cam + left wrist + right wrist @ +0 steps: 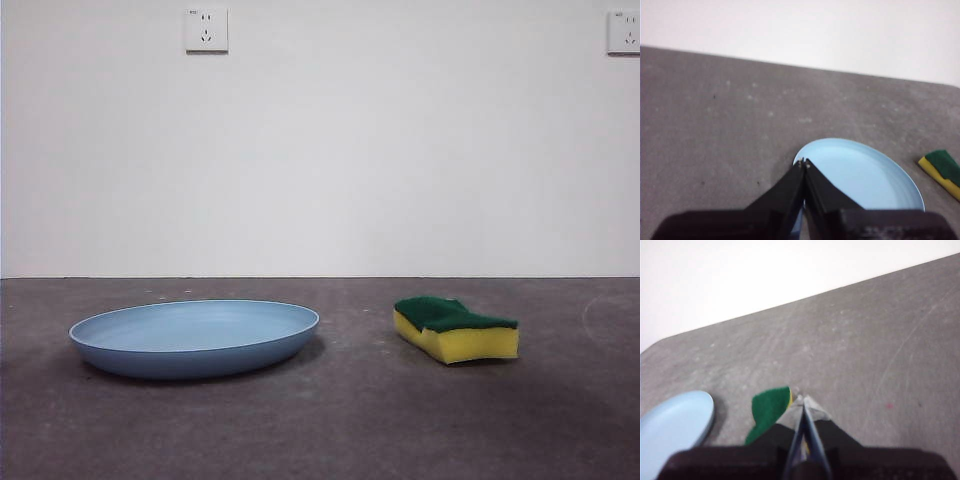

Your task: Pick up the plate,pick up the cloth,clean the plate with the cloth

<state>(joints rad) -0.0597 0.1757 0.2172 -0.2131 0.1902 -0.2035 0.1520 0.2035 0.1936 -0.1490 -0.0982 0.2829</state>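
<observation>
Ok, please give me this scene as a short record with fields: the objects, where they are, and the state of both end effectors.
plate: light-blue plate, flat on the table
sponge: yellow and green sponge, beside the plate, not touching it
left end effector: shut, empty, short of the plate
right end effector: shut, empty, near the sponge
task stage: nothing picked up yet

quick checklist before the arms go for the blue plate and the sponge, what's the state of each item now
1. Round light-blue plate flat on the grey table, nothing on it: ok.
2. Yellow sponge with green scouring layer green side up, apart from the plate: ok.
3. Left gripper open for the plate rim: not ok, shut, short of the plate.
4. Right gripper open for the sponge: not ok, shut.
5. Either thing gripped: not ok, both untouched.
</observation>
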